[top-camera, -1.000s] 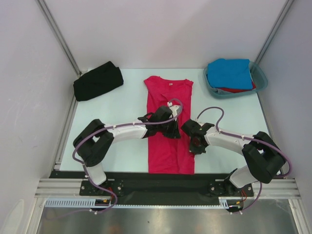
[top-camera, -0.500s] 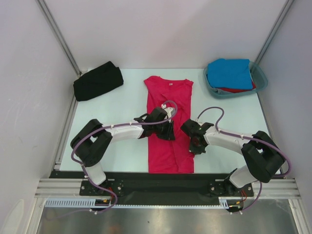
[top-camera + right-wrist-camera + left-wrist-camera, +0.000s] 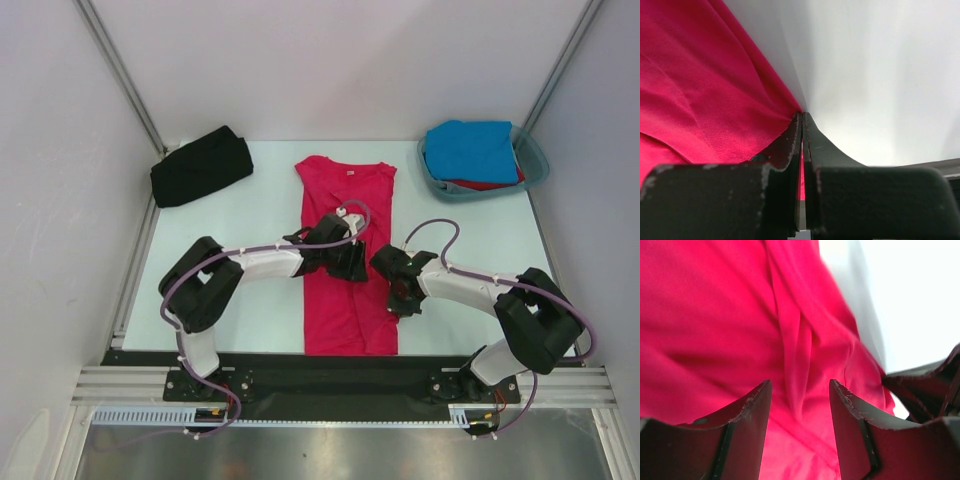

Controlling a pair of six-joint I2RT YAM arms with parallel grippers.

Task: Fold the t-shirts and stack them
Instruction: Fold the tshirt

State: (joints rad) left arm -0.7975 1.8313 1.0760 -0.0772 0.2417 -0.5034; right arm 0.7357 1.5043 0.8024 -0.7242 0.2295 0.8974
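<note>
crimson-pink t-shirt (image 3: pixel 345 195) — flat, mid-table (image 3: pixel 240 225) | left gripper (image 3: pixel 800 387) — released, jaws astride a cloth ridge | right gripper (image 3: pixel 801 117) — grasping shirt's right edge | black t-shirt (image 3: pixel 200 166) far left | blue t-shirt (image 3: pixel 470 150) in tub (image 3: pixel 537 160), far right

This is a robotics lab test cell: a pale mint flat tabletop (image 3: pixel 250 215) is boxed in by plain white wall panels (image 3: pixel 330 60) held on slotted aluminium struts (image 3: pixel 118 70). Along the near edge, a black metal mounting plate (image 3: pixel 330 375) sits on silver aluminium rails (image 3: pixel 120 384).
</note>
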